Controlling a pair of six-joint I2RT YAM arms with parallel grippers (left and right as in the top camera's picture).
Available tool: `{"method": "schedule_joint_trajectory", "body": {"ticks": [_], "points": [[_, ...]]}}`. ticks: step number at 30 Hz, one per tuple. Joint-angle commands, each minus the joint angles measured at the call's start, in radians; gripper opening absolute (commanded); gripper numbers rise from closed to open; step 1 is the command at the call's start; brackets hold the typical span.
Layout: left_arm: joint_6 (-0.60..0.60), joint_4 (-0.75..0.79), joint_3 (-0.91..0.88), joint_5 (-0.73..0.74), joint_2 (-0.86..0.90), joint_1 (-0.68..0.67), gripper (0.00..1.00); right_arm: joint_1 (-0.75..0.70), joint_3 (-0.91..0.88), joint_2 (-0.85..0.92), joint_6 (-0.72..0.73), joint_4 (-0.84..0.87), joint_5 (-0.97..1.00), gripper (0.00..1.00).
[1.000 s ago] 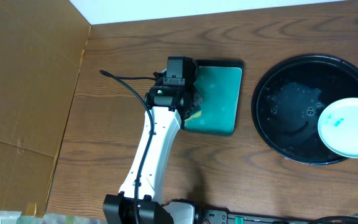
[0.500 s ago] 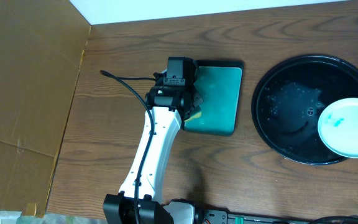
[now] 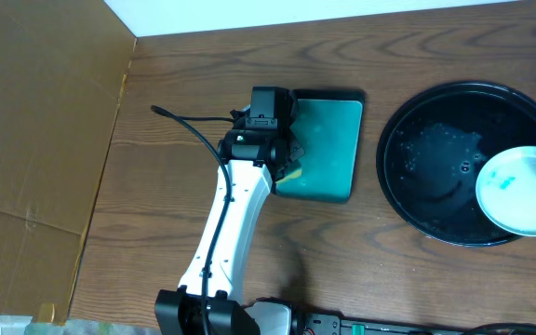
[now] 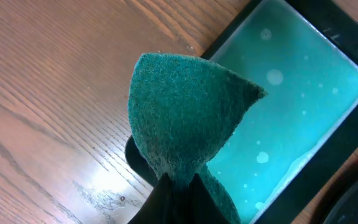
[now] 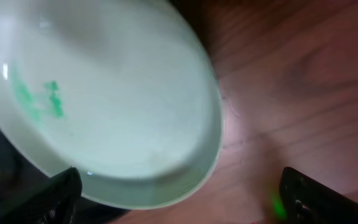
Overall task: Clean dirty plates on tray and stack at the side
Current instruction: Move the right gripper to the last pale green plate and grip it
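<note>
One plate [image 3: 517, 194] lies on the black tray [image 3: 422, 177] by the right edge of the desk [image 3: 342, 261], its green smear [image 5: 41, 99] unwiped. The right gripper [image 5: 185, 202] hangs over it, fingers [image 5: 58, 194] spread wide; the left gripper [image 4: 169, 194] pinches a green sponge [image 4: 179, 118] mid-desk. No stack in sight, so nearly everything seems left.

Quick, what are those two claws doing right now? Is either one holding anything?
Left gripper: shut on the green scrubbing pad.
Right gripper: open, holding nothing, fingers spread wide just above the plate.
</note>
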Motion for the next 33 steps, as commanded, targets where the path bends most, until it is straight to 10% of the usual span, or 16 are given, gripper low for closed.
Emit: {"method": "schedule_joint_trajectory", "body": {"ticks": [1, 12, 20, 33], "points": [[-0.004, -0.002, -0.006, -0.006, -0.002, 0.003, 0.07, 0.011, -0.07, -0.003, 0.02, 0.058, -0.027, 0.99], [-0.004, 0.006, -0.006, -0.006, -0.002, 0.003, 0.07, 0.013, -0.216, -0.003, -0.021, 0.261, -0.117, 0.93], [-0.003, 0.005, -0.006, -0.006, -0.002, 0.003, 0.07, 0.012, -0.221, -0.003, -0.03, 0.274, -0.116, 0.01], [-0.004, 0.02, -0.006, -0.006, -0.002, 0.003, 0.07, 0.013, -0.072, -0.003, -0.213, 0.296, -0.225, 0.01]]}}
